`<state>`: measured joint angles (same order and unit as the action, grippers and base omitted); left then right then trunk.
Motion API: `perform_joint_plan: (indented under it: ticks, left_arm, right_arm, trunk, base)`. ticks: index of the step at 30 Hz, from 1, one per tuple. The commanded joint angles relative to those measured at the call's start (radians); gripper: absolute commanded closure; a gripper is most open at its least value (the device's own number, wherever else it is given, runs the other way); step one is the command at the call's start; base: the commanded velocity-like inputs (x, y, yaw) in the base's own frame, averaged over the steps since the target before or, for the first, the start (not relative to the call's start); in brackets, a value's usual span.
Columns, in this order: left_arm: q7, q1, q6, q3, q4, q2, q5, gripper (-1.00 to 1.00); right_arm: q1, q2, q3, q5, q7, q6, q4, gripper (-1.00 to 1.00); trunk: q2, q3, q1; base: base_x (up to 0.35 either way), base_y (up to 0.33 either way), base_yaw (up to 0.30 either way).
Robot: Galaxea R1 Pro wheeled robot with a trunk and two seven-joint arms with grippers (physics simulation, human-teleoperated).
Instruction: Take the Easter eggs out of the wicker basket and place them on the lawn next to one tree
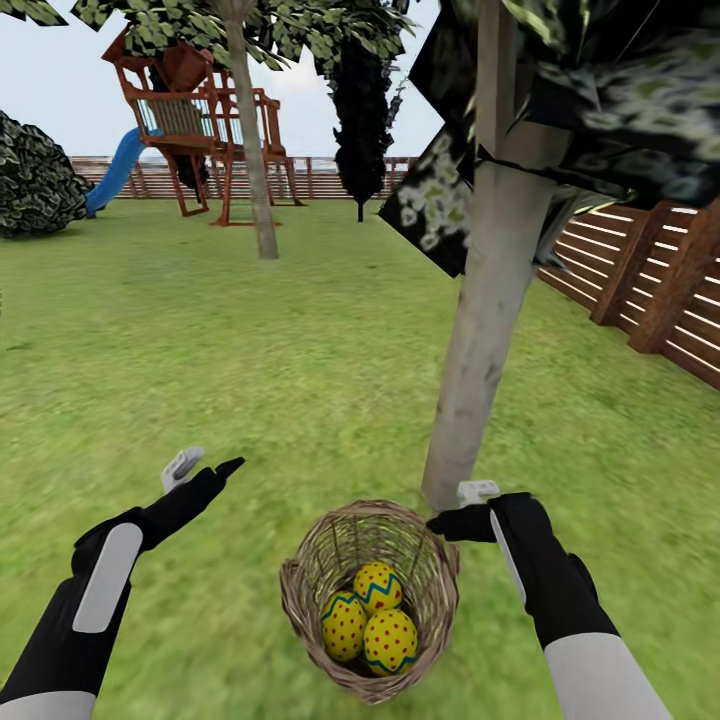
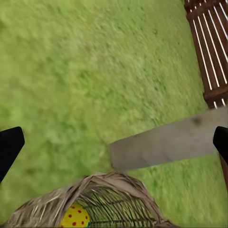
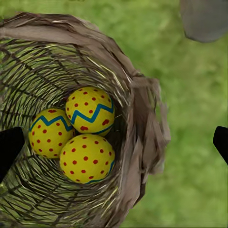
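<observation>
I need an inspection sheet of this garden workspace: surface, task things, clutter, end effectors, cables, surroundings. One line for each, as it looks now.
Surface: lawn, flat mottled green grass.
Job's things: wicker basket stands on the grass at the foot of the pale tree trunk; all three Easter eggs lie inside it, touching each other.
Clutter: nothing seen.
End effectors: left end effector open, above bare grass left of the basket; right end effector open, at the basket's rim beside the trunk, holding nothing.
Cables: nothing seen.
Surroundings: wooden fence at right, play tower with blue slide far back, a second tree, a dark bush.
</observation>
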<state>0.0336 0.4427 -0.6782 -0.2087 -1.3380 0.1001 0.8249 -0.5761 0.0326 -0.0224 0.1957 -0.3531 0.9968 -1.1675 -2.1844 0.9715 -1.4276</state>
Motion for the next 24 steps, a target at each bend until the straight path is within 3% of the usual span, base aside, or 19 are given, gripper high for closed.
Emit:
perform_joint_plan:
  ticks: [1,9,18,24]
  left_arm:
    - [0.003,0.001,-0.002,-0.002,0.0,0.0,0.001,-1.0]
    - [0.004,0.001,0.002,0.001,0.0,0.0,0.0,-1.0]
    - [0.005,0.001,0.005,0.004,0.0,0.0,-0.003,-1.0]
    - [0.006,0.001,0.003,0.003,0.0,0.001,0.002,-1.0]
  right_arm:
    - [-0.001,0.001,-0.002,0.01,-0.009,0.004,-0.001,-1.0]
    - [-0.001,0.018,-0.002,0.009,-0.008,0.005,0.001,-1.0]
    - [0.0,0.029,-0.001,0.018,0.001,-0.022,0.112,-1.0]
    - [-0.002,0.068,0.011,0.012,0.131,-0.149,0.225,-1.0]
  trunk:
    - [0.0,0.001,0.0]
    - [0.0,-0.005,0.0]
    - [0.0,-0.011,0.0]
    - [0.0,-0.011,0.0]
  base:
    - [0.0,0.298,0.0]
    - [0.0,0.283,-0.133]
    - [0.0,0.025,-0.126]
    - [0.0,0.0,-0.004]
